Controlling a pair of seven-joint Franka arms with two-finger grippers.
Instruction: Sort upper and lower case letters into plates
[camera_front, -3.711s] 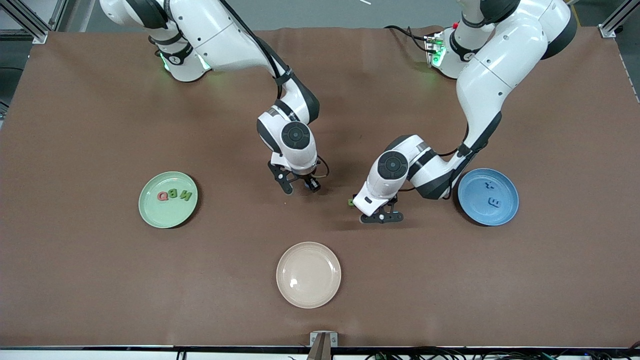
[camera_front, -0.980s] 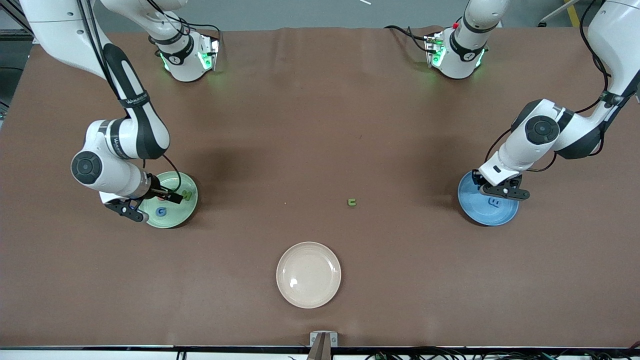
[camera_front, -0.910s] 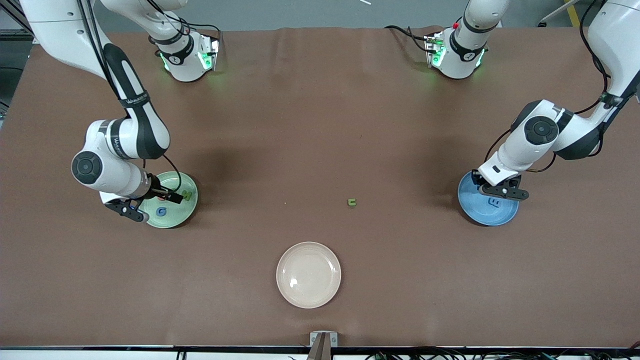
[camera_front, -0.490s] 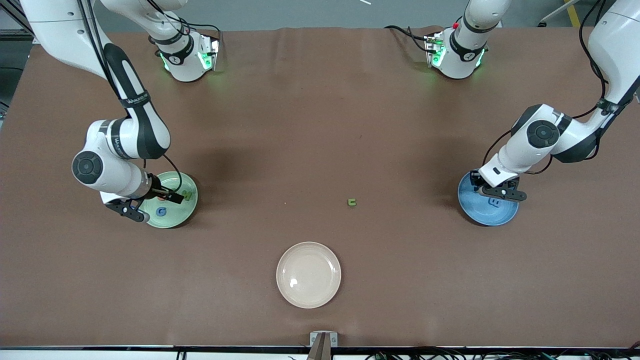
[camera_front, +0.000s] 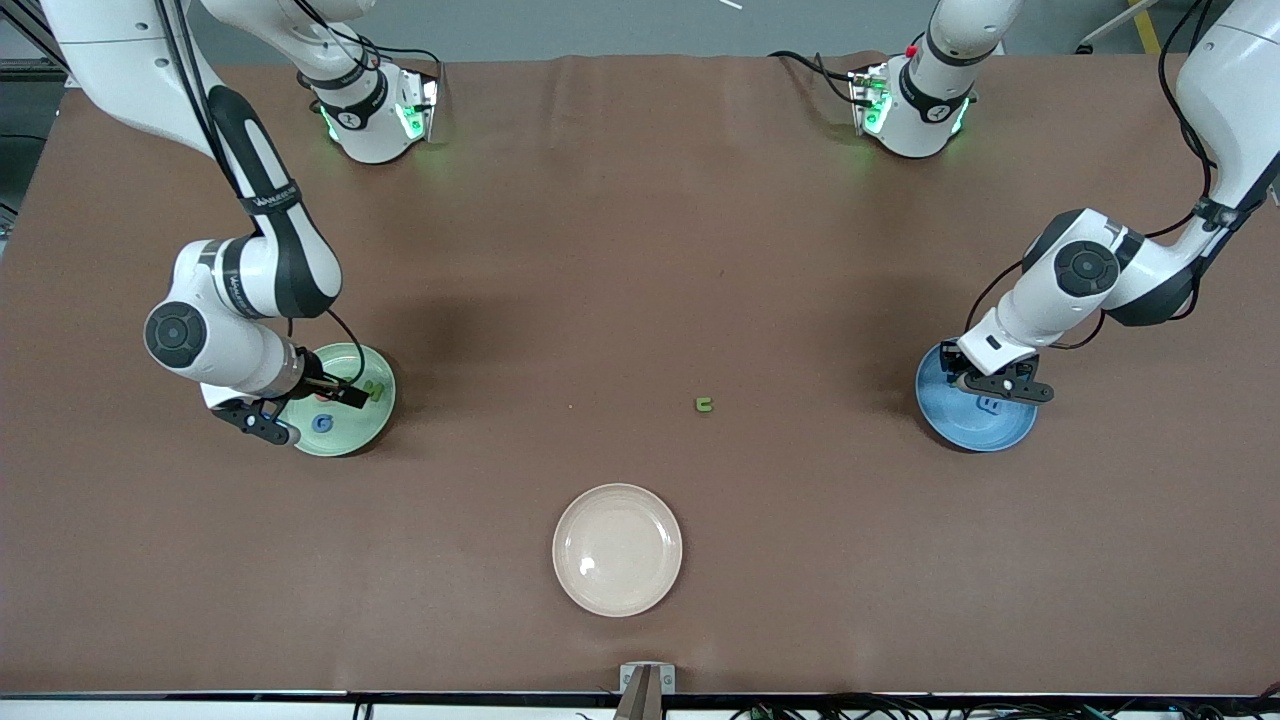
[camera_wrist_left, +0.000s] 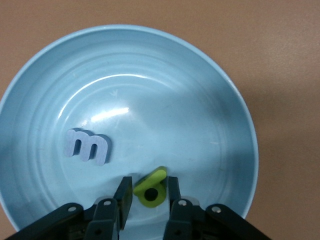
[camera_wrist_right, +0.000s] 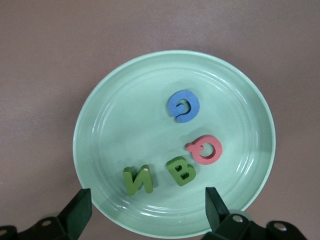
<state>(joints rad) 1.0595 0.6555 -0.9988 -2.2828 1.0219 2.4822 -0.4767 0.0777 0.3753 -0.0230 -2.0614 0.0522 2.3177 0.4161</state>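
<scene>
**Two drops at the plates, one letter left on the table**

The brown table (camera_front: 640, 250) carries three plates. The cream-white plate (camera_front: 617, 549), nearest the front camera, holds nothing and has no part in the sorting. The pale green plate (camera_front: 340, 400) lies toward the right arm's end of the table, the blue plate (camera_front: 975, 400) toward the left arm's end, the two well apart.

The right gripper (camera_wrist_right: 145, 212) hangs over the green plate with its fingers spread wide and nothing between them. In the plate lie four capitals: a blue G (camera_wrist_right: 183, 105), a pink Q (camera_wrist_right: 206, 149), a green B (camera_wrist_right: 181, 171) and a green N (camera_wrist_right: 138, 180). That delivery looks finished.

The left gripper (camera_wrist_left: 148, 192) is low over the blue plate, its fingers opening around a small yellow-green letter (camera_wrist_left: 150, 187) (a lower-case one by its look, though I cannot read which). A pale lilac m (camera_wrist_left: 86, 146) already rests in the plate, apart from that piece.

So the step in hand is the left arm's placement. Next it should let the fingers finish parting so the letter settles in the plate, then rise straight up to avoid dragging it or nudging the m.

One small green letter (camera_front: 705, 404) lies alone on the bare table between the two plates, farther from the front camera than the cream plate. It is too small to read; it must be identified before choosing a plate.
</scene>
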